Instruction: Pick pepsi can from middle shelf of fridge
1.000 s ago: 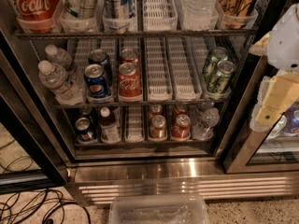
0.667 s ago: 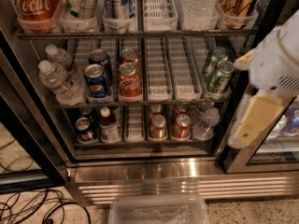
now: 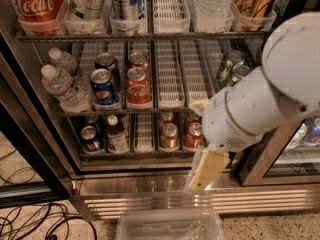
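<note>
The pepsi can (image 3: 103, 87) stands upright at the front of a lane on the left of the middle shelf (image 3: 170, 74), with a darker can (image 3: 106, 62) behind it. Two red Coca-Cola cans (image 3: 138, 86) stand in the lane to its right. Green cans (image 3: 230, 64) sit at the shelf's right end, partly hidden by my arm. My gripper (image 3: 205, 170) hangs in front of the fridge's steel base (image 3: 150, 194). It is below the shelf and well to the right of the pepsi can, holding nothing that I can see.
Water bottles (image 3: 62, 86) lie left of the pepsi can. The lower shelf holds several cans and a small bottle (image 3: 116, 134). A Coca-Cola can (image 3: 35, 6) stands on the top shelf. A clear plastic bin (image 3: 170, 226) and cables (image 3: 30, 221) lie on the floor.
My arm has swung from the right edge leftward and down across the fridge opening. It now covers the right part of the middle and lower shelves. The cans have not moved.
</note>
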Available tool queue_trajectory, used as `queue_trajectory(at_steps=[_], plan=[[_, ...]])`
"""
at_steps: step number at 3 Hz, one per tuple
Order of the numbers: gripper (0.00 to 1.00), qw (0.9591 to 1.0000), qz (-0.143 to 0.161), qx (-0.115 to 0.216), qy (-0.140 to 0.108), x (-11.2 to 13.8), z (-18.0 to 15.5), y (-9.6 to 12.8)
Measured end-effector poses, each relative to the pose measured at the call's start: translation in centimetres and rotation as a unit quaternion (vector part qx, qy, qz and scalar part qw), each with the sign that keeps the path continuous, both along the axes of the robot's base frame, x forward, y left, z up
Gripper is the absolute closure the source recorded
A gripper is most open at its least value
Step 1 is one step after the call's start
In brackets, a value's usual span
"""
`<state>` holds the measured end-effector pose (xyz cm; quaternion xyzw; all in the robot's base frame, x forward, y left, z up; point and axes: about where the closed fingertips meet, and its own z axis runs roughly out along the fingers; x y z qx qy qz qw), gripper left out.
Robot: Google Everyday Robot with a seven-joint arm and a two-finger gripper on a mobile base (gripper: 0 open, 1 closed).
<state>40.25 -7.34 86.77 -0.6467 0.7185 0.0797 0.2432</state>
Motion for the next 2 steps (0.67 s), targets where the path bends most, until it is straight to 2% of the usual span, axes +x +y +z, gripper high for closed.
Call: queue_trajectory(at_steps=[1, 2], plan=[[0.0, 0.9982, 0.05, 0.034, -0.002, -1.33, -0.74, 3.46], [0.0, 0.9976, 0.057, 0.038, -0.004, -1.47, -0.58, 3.81]])
